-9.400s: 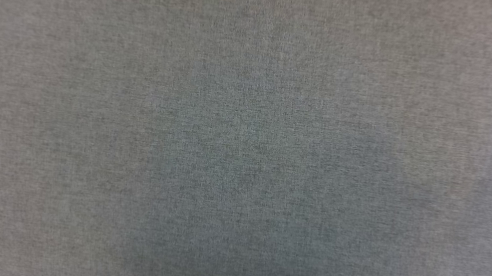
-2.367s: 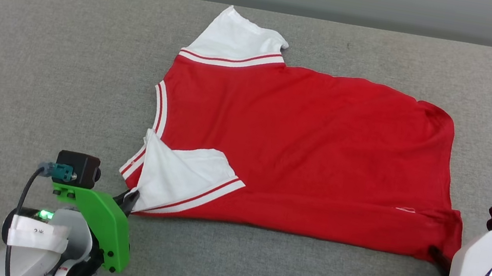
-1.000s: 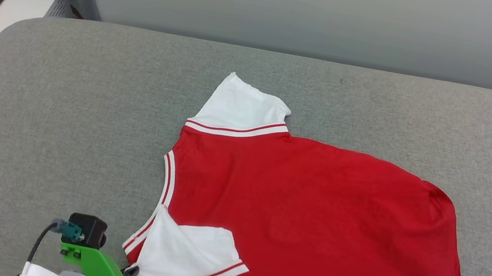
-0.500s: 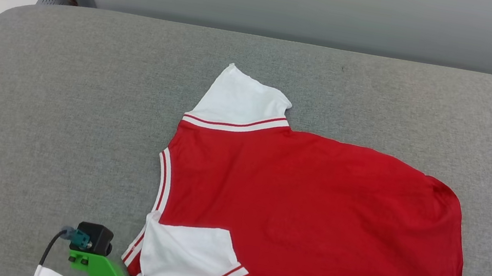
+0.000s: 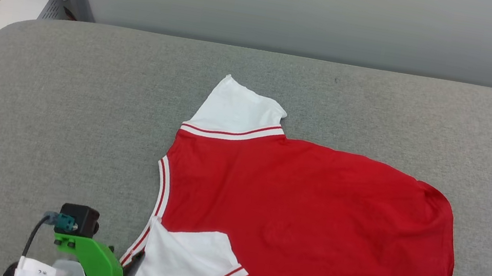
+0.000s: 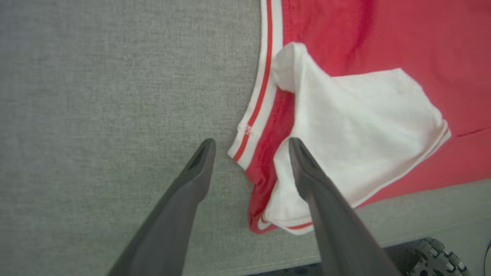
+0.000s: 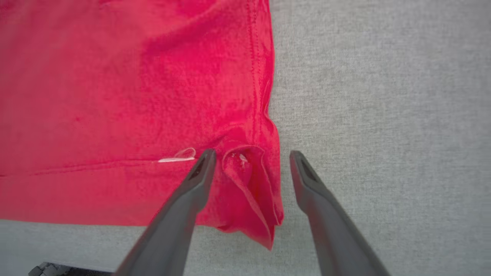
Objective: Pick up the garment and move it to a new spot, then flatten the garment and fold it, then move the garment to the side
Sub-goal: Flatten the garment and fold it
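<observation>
Grey, coarse-woven padding [image 5: 83, 107] lies under both pairs of dark tapered fingers; the left gripper [image 6: 249, 143] is spread wide astride the striped collar corner, the right gripper [image 7: 251, 153] spread wide astride a puckered hem corner. One soft red garment [image 5: 311, 227] lies flat at centre, long axis 9-to-3, collar toward 9 o'clock; two white sleeves, one at 12, one folded inward at 6.

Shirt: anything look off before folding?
Yes. The near sleeve is flipped over onto the red body of the shirt instead of spread out like the far sleeve. The hem corner by the right gripper is bunched up.
</observation>
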Controlling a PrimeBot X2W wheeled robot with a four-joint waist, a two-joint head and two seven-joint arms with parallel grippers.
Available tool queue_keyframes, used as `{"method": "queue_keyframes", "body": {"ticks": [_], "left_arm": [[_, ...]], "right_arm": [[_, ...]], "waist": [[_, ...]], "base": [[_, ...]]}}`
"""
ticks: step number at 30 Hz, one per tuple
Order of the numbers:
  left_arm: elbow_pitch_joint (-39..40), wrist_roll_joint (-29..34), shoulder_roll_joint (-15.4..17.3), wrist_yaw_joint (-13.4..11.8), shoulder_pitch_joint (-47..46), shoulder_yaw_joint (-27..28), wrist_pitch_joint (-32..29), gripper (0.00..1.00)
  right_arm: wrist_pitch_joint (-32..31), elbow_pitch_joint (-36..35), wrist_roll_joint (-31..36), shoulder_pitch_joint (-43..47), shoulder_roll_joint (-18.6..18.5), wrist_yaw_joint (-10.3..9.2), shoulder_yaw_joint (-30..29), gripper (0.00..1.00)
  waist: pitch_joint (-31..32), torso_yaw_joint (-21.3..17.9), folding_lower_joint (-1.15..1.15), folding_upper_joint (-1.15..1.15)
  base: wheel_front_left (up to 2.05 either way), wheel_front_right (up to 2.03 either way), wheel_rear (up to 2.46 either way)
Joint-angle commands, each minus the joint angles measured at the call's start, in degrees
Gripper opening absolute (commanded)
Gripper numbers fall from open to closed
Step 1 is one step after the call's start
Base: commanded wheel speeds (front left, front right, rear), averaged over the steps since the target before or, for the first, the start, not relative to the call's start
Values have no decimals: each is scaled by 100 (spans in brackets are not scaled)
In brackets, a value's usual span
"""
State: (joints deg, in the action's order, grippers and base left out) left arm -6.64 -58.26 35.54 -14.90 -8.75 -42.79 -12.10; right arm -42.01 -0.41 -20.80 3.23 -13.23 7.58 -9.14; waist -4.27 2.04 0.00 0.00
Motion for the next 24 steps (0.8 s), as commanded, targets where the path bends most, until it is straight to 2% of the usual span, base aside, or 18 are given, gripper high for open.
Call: {"method": "queue_keyframes", "body": {"ticks": [1,5,9,13,18,21,24], "left_arm": [[153,102,71,-56,-26,103,124,100],[596,214,130,-120,-155,421,619,100],[898,546,154,12,-469,617,1211,100],[876,858,111,252,-909,787,1806,100],[633,1189,31,487,-1580,919,2259,100],[344,1351,-20,692,-2014,893,2337,100],[-65,1510,9,978,-2491,743,2160,100]], "right_arm": [[96,-135,-82,-85,-27,-9,9,100],[531,-569,-166,-184,-61,-9,59,100],[1055,-889,-210,-346,-36,-9,168,100],[1677,-1045,-259,-518,33,-9,347,100],[2644,-1071,-292,-712,94,-9,577,100],[3235,-1003,-275,-810,138,-9,726,100],[3640,-931,-272,-882,196,-9,860,100]], "waist": [[65,-65,0,0],[85,-181,0,0],[-11,-376,0,0],[-220,-608,0,0],[-550,-885,0,0],[-766,-1047,0,0],[-1001,-1185,0,0]], "base": [[0,0,0],[0,0,0],[0,0,0],[0,0,0],[0,0,0],[0,0,0],[0,0,0]]}}
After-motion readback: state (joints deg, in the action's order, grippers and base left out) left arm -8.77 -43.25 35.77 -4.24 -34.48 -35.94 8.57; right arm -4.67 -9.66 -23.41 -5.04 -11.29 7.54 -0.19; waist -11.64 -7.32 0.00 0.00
